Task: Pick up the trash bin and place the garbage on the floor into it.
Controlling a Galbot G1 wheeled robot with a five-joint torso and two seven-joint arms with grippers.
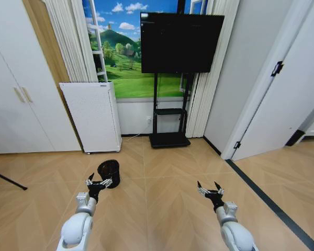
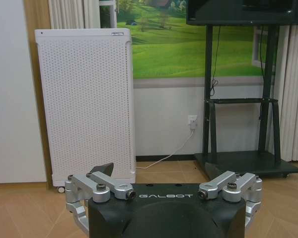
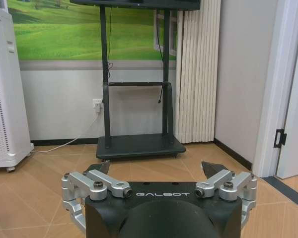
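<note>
The trash bin [image 1: 109,170], a small black mesh basket, stands upright on the wooden floor in front of the white appliance. My left gripper [image 1: 99,183] hovers open just on the near side of it, fingers spread and holding nothing; in the left wrist view this gripper [image 2: 159,171] faces the appliance. My right gripper [image 1: 209,188] is open and holds nothing, out over bare floor well to the bin's right; the right wrist view has it [image 3: 154,169] facing the TV stand. The garbage is out of view.
A tall white perforated appliance [image 1: 92,116] stands against the wall behind the bin. A TV on a black stand [image 1: 169,139] is at centre. White cupboards [image 1: 15,94] are left, a door [image 1: 282,94] right, and a black tripod leg [image 1: 8,179] at far left.
</note>
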